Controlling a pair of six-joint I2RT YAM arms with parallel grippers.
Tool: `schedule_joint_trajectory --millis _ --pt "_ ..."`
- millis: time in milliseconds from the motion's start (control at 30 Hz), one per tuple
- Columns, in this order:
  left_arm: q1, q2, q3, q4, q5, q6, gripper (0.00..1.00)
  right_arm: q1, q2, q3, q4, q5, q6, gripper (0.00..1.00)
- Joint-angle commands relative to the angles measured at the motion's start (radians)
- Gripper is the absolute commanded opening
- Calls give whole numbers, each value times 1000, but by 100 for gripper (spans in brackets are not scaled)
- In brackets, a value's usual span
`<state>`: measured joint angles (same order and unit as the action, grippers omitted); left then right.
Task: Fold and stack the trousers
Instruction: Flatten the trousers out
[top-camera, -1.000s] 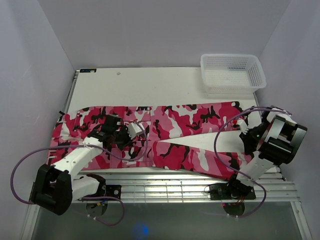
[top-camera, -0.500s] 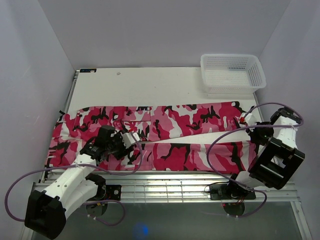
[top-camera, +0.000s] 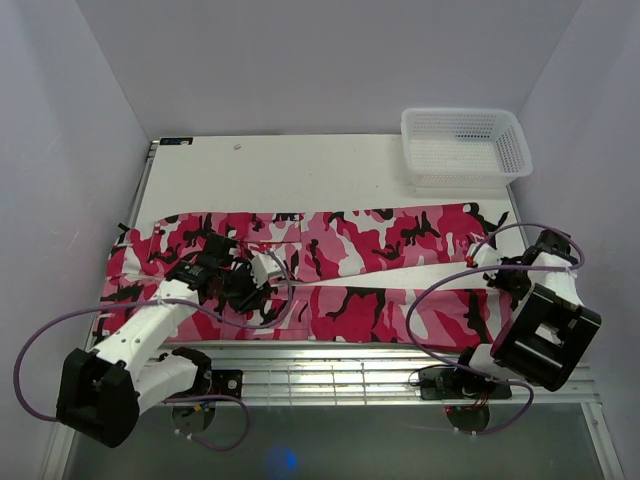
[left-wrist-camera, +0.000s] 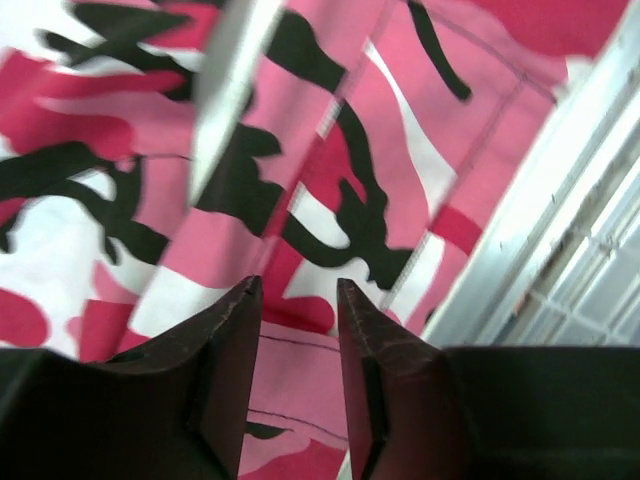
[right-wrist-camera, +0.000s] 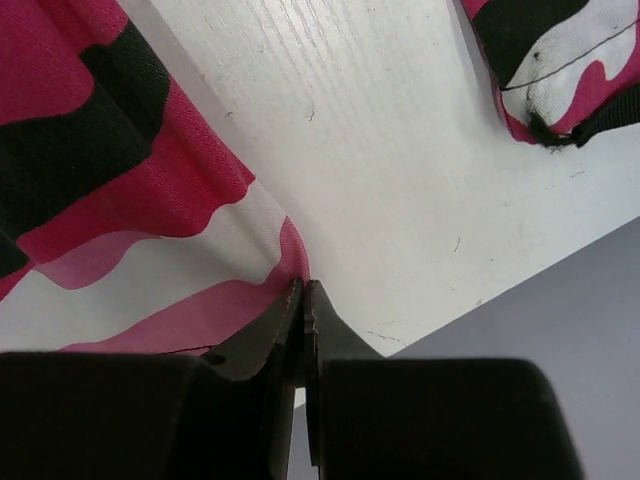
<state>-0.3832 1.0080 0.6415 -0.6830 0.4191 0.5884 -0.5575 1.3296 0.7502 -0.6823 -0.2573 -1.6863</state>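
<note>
The pink, black and white camouflage trousers (top-camera: 350, 240) lie spread flat across the table, waist to the left and both legs running right. My left gripper (top-camera: 252, 285) hovers over the seat area near the front edge. In the left wrist view it (left-wrist-camera: 295, 290) is open, with the cloth (left-wrist-camera: 300, 130) below the jaws and nothing held. My right gripper (top-camera: 497, 280) is at the end of the near leg. In the right wrist view it (right-wrist-camera: 302, 285) is shut on the edge of that leg's hem (right-wrist-camera: 150, 200). The far leg's hem (right-wrist-camera: 560, 70) lies apart from it.
A white mesh basket (top-camera: 465, 148) stands at the back right corner. The white table (top-camera: 300, 170) shows behind the trousers. A slatted metal rail (top-camera: 350, 365) runs along the front edge. The side wall is close to the right gripper.
The near leg, which slanted toward the front edge, now lies straighter, its end drawn to the right with my right gripper. My left gripper shifted slightly toward the front.
</note>
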Motion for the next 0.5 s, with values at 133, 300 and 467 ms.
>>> schedule_joint_trajectory --millis 133,300,467 --pt "-13 190 35 -158 3 232 61 14 146 182 -55 26 140 8" --pt "-83 270 -8 -154 -46 327 41 27 264 313 -126 3 208 8" --pt "-118 239 62 -216 7 383 39 34 289 354 -175 -8 189 8"
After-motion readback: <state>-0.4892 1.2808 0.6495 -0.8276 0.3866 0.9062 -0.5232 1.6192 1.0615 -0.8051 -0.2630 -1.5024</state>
